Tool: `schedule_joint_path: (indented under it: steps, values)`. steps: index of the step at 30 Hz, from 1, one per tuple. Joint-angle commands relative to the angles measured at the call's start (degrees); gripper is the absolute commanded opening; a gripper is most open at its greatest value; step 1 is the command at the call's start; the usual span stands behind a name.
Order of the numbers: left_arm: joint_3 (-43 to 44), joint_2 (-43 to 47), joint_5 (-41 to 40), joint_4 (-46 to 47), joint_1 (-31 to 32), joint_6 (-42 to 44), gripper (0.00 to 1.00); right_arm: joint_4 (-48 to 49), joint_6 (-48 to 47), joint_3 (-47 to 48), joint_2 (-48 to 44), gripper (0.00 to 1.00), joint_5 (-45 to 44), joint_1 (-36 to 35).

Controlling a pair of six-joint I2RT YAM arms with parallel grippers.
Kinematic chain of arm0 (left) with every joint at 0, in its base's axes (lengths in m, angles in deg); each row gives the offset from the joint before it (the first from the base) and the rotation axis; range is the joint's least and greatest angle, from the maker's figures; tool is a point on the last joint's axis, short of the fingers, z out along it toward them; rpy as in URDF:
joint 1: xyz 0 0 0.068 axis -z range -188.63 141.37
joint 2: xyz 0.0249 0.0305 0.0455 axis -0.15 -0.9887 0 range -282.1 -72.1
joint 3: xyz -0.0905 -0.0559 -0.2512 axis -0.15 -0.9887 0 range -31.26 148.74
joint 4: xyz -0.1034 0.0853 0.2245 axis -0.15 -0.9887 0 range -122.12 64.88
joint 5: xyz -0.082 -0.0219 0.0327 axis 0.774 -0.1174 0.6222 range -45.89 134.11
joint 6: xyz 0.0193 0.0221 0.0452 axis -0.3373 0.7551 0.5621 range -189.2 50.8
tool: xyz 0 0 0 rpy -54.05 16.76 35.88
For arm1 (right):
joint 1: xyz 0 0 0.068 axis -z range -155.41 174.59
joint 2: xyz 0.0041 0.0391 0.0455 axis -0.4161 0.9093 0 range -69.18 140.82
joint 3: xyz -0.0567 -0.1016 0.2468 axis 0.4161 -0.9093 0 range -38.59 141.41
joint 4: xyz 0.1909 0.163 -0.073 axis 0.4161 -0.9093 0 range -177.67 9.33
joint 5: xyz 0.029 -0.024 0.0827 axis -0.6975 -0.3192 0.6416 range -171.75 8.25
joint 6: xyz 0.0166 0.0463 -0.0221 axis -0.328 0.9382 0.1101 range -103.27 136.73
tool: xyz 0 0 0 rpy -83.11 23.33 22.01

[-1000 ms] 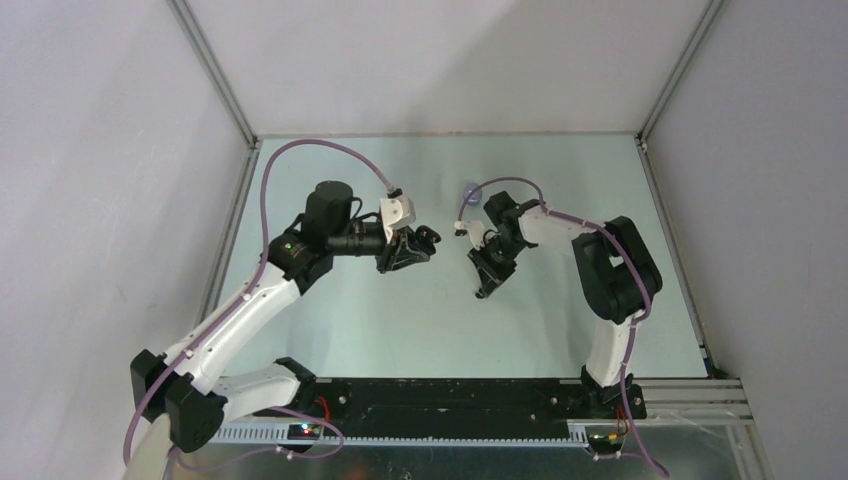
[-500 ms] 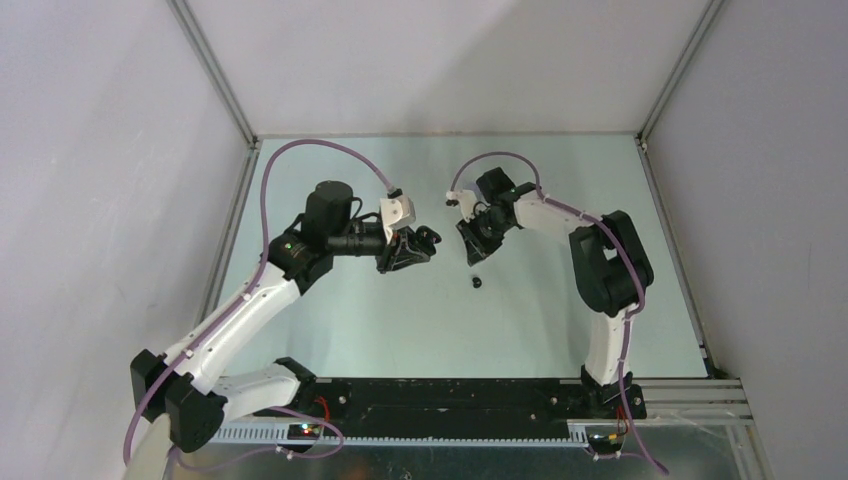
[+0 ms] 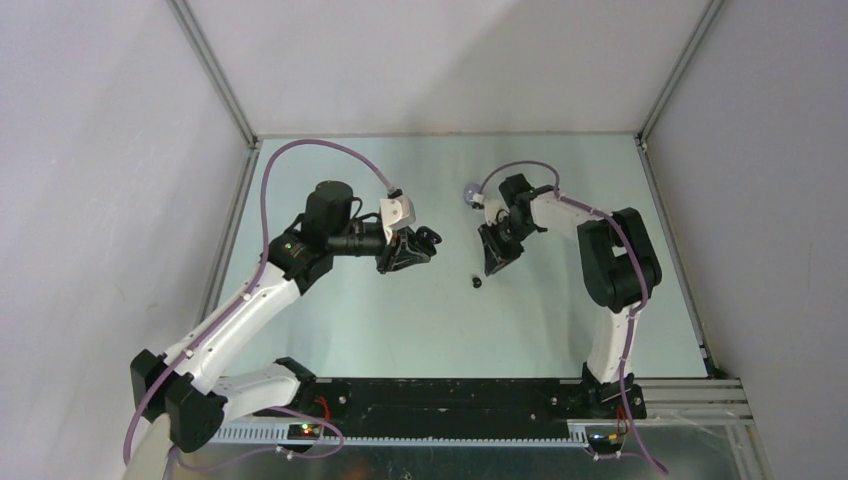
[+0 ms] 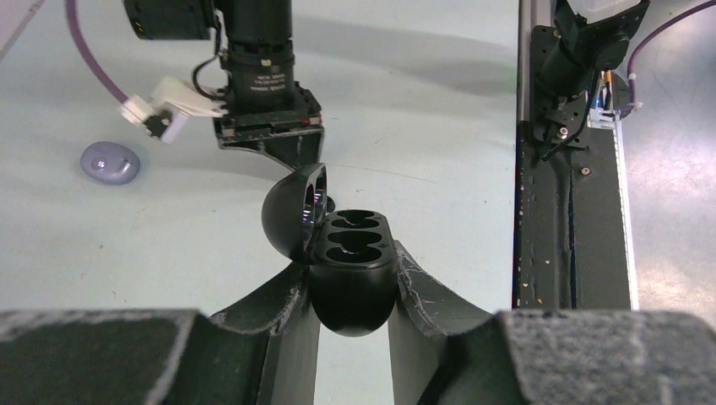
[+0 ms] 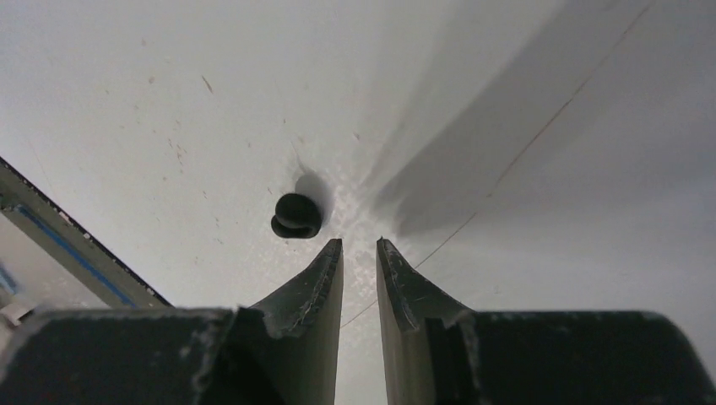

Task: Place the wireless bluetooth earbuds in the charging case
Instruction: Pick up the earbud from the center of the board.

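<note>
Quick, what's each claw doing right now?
Left gripper: closed on the open black charging case.
Right gripper: slightly open, empty, a black earbud just ahead.

Black charging case [image 4: 353,295], lid open, both sockets empty, clamped upright in the left claw [image 4: 353,272]. A black earbud [image 5: 295,215] lies just beyond the right claw [image 5: 359,246], slightly leftward.

A robotics lab test cell: white panels [image 3: 450,60] in aluminium framing [image 3: 217,75] rise beyond the left gripper [image 3: 426,240] and right gripper [image 3: 490,266], a pale bench [image 3: 400,320] beneath them, a black mounting rail [image 3: 450,395] in front.
</note>
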Motion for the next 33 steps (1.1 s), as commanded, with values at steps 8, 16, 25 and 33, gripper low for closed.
schedule_joint_path:
  steps: [8,16,25,33]
  values:
    - [0.6,1.1,0.9,0.5,-0.2,1.3,0.06,2.8,6.4,-4.7,1.0,0.25,4.8,0.5]
    - [1.2,0.3,1.1,0.2,-0.1,1.5,0.05,4.7,8.0,-4.7,2.7,0.3,5.8,0.2]
    - [1.6,0.0,1.4,-0.2,-0.1,1.5,0.05,4.9,8.3,-4.0,4.0,0.29,5.2,-0.7]
    - [1.8,-0.1,1.7,-0.4,-0.1,1.6,0.05,4.4,8.3,-3.0,4.7,0.28,5.2,-2.0]
